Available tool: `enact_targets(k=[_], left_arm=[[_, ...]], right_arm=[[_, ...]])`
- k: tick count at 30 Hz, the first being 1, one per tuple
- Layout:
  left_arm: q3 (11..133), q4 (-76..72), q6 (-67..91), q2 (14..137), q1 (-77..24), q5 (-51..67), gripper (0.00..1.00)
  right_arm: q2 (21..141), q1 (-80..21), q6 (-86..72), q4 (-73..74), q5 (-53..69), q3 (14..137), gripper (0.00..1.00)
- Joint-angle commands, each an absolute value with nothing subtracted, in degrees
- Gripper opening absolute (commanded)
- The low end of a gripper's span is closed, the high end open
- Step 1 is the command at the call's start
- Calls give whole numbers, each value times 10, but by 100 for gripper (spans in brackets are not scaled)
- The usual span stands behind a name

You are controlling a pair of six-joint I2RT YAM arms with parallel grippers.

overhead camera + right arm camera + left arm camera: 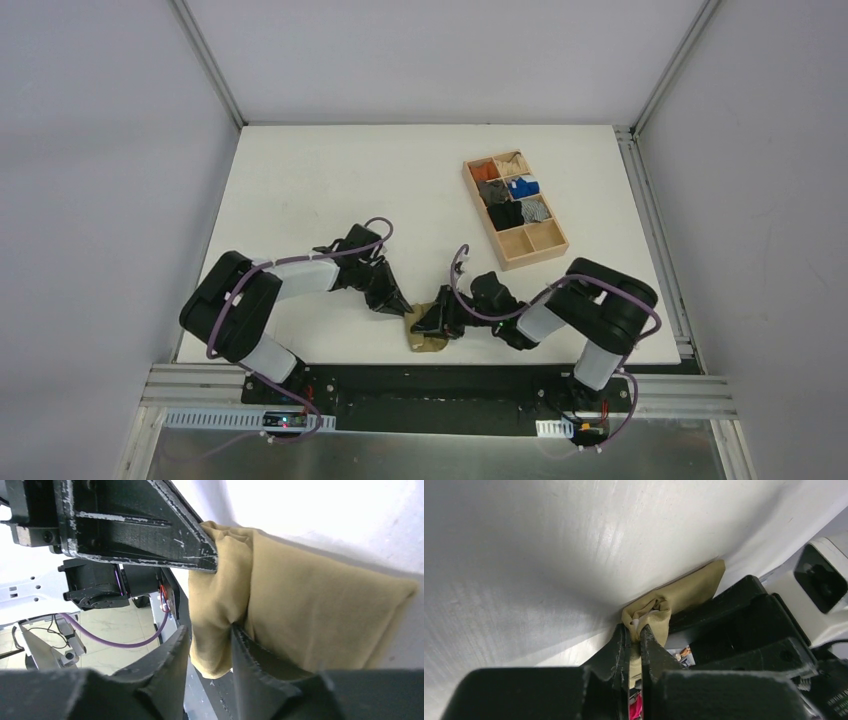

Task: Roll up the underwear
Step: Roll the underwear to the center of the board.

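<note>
The underwear (428,343) is a small olive-khaki rolled bundle at the table's near edge, between the two arms. My left gripper (634,627) is shut on one end of the roll, with khaki cloth (684,592) bunched beyond its tips and a bit of white showing inside. It reaches the bundle from the left (400,306). My right gripper (210,627) is open around a hanging fold of the underwear (320,615). One finger (245,650) touches the cloth and the other stands just off it. It comes in from the right (436,320).
A wooden compartment box (548,240) with small coloured fabric bundles stands at the back right. The bundle lies right at the table's front edge (330,362), with the black rail below. The two grippers are almost touching over it.
</note>
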State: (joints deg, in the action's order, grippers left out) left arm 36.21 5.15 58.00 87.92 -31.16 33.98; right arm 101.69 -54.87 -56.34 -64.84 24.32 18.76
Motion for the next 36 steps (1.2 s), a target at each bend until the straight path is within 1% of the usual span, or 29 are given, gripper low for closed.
enact_targets(k=[1,5,7,10,13,16,24,27,32,36], left_arm=[[360,94,594,841,-319,272,0],[344,179,629,755,-319,188,0],[325,204,660,710,-320,160,0],[295,220,698,651,-323,134,0],[282,230,705,624,-327,136,0],[289,234,685,642,-327,163,0],[349,287,612,701,-327,187,0],[360,291,608,715,-327,191,0],[367,291,608,720,-327,191,0],[369,291,608,722,-327,192,0]], right_arm=[[921,-554,-484,-375,207,237,42],[822,-584,-359,-74,90,344,53],[805,-600,-312,24,40,397,55],[798,-633,-264,103,-37,454,57],[804,-680,-226,140,-115,498,57],[837,-726,-205,166,-179,544,58],[928,-799,-246,172,-211,618,59],[958,-818,-270,178,-230,643,59],[997,-848,-296,205,-296,684,59],[1035,-858,-314,227,-309,718,58]])
